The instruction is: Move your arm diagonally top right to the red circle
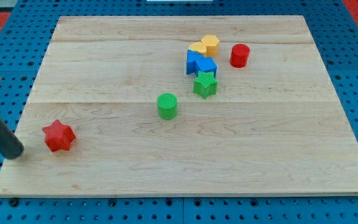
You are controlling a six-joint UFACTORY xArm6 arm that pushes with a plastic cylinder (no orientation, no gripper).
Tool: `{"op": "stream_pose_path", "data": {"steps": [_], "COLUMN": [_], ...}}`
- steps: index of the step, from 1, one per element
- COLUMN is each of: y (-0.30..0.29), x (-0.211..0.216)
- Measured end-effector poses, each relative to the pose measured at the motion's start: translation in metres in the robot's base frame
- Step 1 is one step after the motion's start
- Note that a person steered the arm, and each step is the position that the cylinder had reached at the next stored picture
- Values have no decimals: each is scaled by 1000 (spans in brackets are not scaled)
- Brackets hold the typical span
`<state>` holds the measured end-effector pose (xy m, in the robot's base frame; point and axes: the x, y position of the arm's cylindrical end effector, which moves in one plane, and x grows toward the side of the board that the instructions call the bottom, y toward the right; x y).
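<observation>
Camera view: my tip (15,152) at the board's (104,186) lower-left edge, beside the red star (58,135).
No jaws, just a bare rod. Red circle (240,55) sits top right, far off; risk: clipping the green cylinder (167,106) or the star en route.

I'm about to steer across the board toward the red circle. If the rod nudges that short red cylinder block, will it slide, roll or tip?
The short red cylinder block stands on its flat end, squat, so it probably slides rather than tips. It likely won't roll unless knocked over. The smooth wooden board suggests an off-centre push may spin it aside. My tip is far off, at the view's bottom left beside the red star block.
</observation>
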<state>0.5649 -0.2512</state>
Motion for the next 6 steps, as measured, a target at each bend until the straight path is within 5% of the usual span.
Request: {"op": "stream_pose_path", "data": {"steps": [2,3,5,6], "y": [233,358,499,475], "x": [-12,-62,-114,-199]}}
